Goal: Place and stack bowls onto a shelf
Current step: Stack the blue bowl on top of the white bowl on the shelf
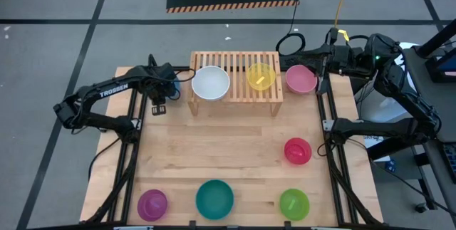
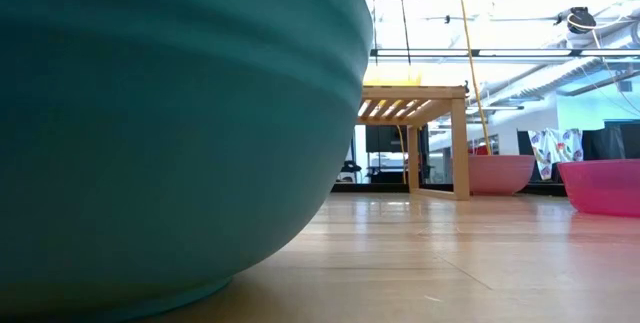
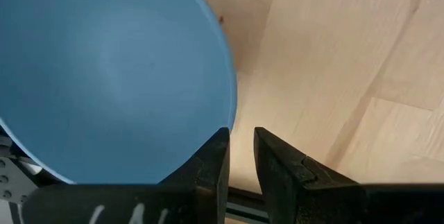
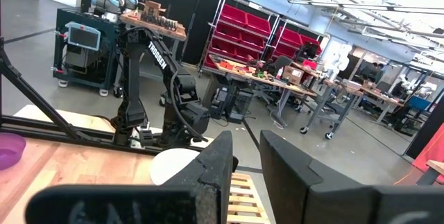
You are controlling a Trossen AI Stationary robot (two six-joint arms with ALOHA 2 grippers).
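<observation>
Blue round plastic bowl [image 3: 104, 71], hidden from above, fills the left wrist view beside the nearly closed, empty left tool [image 3: 241, 156]

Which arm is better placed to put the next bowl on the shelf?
Left. Its gripper hangs at the blue bowl's rim, just left of the shelf. The right gripper sits above the pink bowl, aimed away.

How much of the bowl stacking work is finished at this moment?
Done: the white bowl and yellow bowl sit on the shelf. In hand: the left gripper has the blue bowl beside it. Left: pink, red, purple, teal, green.
</observation>
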